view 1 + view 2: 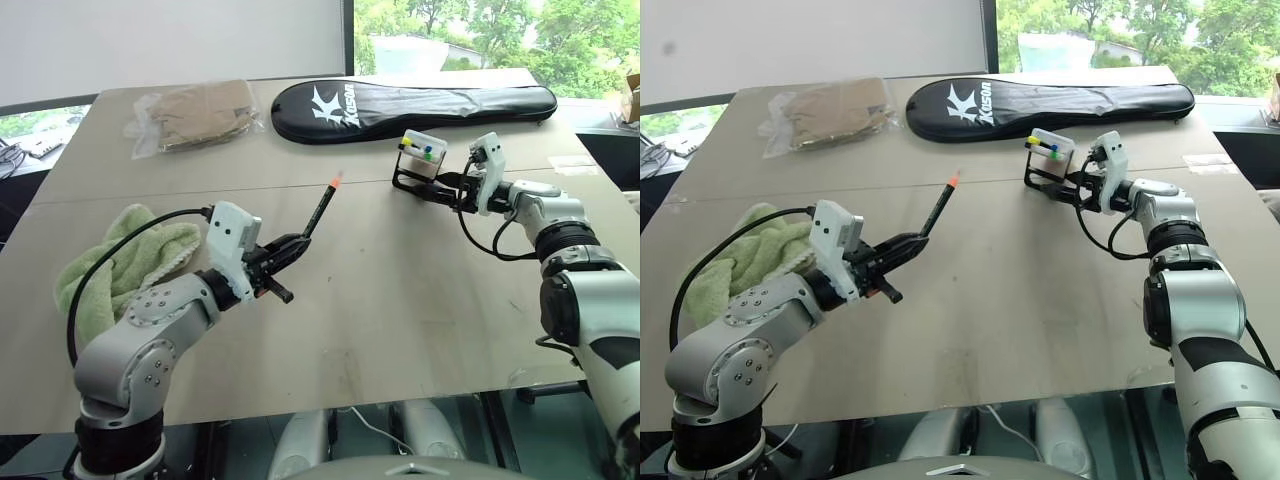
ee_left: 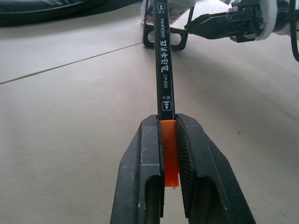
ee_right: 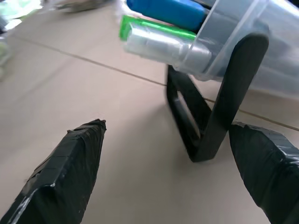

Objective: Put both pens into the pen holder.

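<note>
Office or lab room, broad tan worktop [image 1: 400, 300], white wall panel [image 1: 170, 40], big window [image 1: 480, 30] onto green trees

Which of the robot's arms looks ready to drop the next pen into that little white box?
The left. Its hand is shut on the orange pen, tip aimed toward the white box. The right hand is open beside the box's stand, holding nothing.

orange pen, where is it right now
The orange pen is clamped in the left gripper, raised over the table's left-centre with its tip aimed toward the pen holder.
</note>
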Motion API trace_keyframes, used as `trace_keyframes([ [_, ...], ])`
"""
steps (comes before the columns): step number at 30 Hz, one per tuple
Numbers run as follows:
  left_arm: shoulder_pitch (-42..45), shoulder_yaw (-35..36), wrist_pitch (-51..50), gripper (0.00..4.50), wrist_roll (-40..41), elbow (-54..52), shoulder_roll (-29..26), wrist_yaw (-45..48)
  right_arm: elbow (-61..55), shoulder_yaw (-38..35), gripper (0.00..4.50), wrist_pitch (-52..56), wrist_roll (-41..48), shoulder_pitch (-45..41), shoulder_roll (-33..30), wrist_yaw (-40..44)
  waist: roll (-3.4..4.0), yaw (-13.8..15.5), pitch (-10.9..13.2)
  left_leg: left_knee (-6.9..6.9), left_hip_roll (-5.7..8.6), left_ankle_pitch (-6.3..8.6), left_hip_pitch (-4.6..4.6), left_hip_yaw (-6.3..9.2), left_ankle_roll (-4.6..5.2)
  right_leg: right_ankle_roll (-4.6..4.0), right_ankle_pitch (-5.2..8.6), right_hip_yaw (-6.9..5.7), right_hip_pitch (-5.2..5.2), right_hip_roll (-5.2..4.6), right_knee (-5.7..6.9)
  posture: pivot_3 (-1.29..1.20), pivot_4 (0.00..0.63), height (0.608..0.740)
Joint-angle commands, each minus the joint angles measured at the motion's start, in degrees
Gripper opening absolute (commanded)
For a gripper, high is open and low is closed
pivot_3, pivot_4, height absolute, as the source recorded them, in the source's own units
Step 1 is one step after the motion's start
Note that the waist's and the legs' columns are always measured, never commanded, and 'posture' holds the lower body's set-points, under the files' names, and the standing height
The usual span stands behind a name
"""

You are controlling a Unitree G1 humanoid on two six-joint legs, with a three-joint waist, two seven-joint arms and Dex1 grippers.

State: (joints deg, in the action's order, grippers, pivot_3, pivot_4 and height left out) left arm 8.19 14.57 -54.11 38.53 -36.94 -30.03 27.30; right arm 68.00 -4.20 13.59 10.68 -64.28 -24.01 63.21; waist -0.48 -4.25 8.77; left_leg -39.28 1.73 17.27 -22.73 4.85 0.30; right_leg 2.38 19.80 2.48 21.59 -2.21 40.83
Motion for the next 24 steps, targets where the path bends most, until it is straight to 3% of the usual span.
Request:
trace_keyframes([
  [1, 0.41, 3.64, 1.47, 0.04, 1.42, 0.35, -1.91, 0.64, -3.68, 0.18, 4.50, 0.26, 0.26, 0.88, 1.10, 2.34, 0.00, 0.01, 0.00, 0.00, 0.00, 0.00, 0.01, 0.00, 0.00, 0.00, 0.00, 0.00, 0.00, 0.00, 0.00, 0.00, 0.150, 0.740],
  [9, -0.04, 4.35, 2.30, 0.04, 3.31, 1.48, -4.69, 2.51, -12.03, 0.35, 4.50, 2.66, 0.87, 6.22, 4.23, 1.73, 0.00, 0.12, 0.00, 0.00, 0.02, 0.00, 0.00, 0.03, -0.01, 0.00, 0.00, -0.04, 0.01, -0.04, -0.02, 0.00, 0.150, 0.740],
  [12, -0.26, 3.19, 2.48, 0.04, 3.65, 0.55, -4.70, 2.77, -21.74, -0.65, 4.50, 7.37, 2.67, 10.90, 3.01, 0.44, 0.00, 0.35, 0.00, 0.00, 0.03, 0.00, 0.00, 0.07, -0.01, 0.00, 0.00, -0.06, 0.01, -0.04, -0.02, 0.00, 0.150, 0.740],
  [18, 0.69, -2.24, 7.93, 0.04, -0.29, 0.74, -6.30, 5.85, -61.97, -3.48, 4.50, 35.20, 13.33, 25.13, 0.08, -8.70, 0.03, 1.08, 0.01, 0.00, 0.06, 0.00, -0.15, 0.27, -0.02, 0.00, 0.00, -0.07, 0.02, -0.11, -0.04, 0.00, 0.150, 0.740],
  [21, 3.01, -6.04, 11.50, 0.04, -2.90, 2.42, -6.43, 7.37, -77.07, -8.26, 4.50, 49.71, 22.21, 27.20, 5.12, -17.94, 0.08, 0.41, 0.02, 0.08, 0.05, 0.00, -0.03, 0.21, -0.02, -0.01, 0.00, 0.04, 0.02, -0.05, 0.00, 0.00, 0.150, 0.740],
  [24, 4.31, -10.56, 16.04, 0.04, -6.75, 4.01, -7.18, 10.09, -83.90, -14.09, 4.50, 59.50, 29.30, 26.06, 12.03, -26.29, 0.08, 0.33, 0.01, 0.13, 0.02, 0.01, 0.03, 0.26, -0.01, -0.02, -0.01, 0.04, 0.02, 0.02, 0.02, 0.00, 0.150, 0.740],
])
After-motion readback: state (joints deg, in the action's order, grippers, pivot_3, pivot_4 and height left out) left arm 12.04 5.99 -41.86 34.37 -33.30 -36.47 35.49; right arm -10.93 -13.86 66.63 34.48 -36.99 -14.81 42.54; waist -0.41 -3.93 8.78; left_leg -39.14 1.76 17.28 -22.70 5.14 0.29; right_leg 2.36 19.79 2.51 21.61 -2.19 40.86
